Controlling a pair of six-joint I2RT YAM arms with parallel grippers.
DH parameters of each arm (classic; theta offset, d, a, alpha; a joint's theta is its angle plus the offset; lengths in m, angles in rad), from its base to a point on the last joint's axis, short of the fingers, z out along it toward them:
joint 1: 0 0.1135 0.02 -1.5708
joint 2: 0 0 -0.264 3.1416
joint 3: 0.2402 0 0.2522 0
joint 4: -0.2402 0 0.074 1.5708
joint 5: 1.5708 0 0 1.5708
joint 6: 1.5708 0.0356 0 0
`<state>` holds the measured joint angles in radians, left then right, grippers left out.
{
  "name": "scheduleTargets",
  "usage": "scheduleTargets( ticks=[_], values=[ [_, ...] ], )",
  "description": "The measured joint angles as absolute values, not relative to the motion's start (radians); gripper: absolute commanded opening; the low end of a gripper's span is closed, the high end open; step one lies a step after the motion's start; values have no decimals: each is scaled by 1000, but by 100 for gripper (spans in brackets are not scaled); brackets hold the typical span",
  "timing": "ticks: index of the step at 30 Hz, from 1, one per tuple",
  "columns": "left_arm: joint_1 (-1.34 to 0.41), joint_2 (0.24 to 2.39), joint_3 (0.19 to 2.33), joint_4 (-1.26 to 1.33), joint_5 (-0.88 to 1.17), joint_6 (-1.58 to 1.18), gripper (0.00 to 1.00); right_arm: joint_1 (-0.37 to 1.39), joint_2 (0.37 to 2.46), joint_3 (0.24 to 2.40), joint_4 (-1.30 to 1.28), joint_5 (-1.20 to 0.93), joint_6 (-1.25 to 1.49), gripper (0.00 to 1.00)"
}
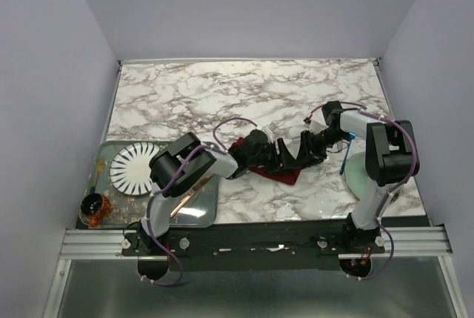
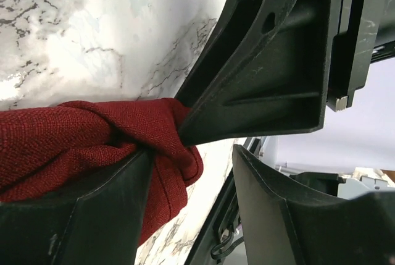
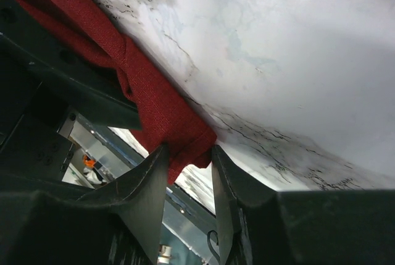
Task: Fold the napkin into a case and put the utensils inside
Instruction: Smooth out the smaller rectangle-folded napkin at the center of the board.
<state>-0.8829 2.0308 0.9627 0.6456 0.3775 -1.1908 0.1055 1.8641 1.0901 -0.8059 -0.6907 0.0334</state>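
Note:
The dark red napkin [image 1: 286,176] lies bunched and partly folded on the marble table [image 1: 244,95], between the two grippers. My left gripper [image 1: 275,156] stands open. In the left wrist view the napkin [image 2: 68,141] bunches against one of its fingers [image 2: 92,215], and the other finger stands well apart. My right gripper [image 1: 301,158] is open, its fingers on either side of a napkin corner [image 3: 185,135], the cloth folded between them. One right-arm finger [image 2: 259,79] presses on the napkin in the left wrist view. The blue-handled fork [image 1: 347,156] lies at the right, beside a pale green plate.
A pale green plate [image 1: 357,177] sits at the right near the right arm. A tray [image 1: 194,218] at the near left holds a dark-and-white striped plate [image 1: 135,167] and a copper knife [image 1: 185,203]. A small dark jar [image 1: 94,208] stands at its left edge.

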Motion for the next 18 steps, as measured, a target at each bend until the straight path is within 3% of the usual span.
scheduleTargets(
  ticks=[18],
  values=[
    [-878, 1932, 935, 606, 377, -1157, 68, 105, 1864, 1090, -806, -697, 33, 43]
  ],
)
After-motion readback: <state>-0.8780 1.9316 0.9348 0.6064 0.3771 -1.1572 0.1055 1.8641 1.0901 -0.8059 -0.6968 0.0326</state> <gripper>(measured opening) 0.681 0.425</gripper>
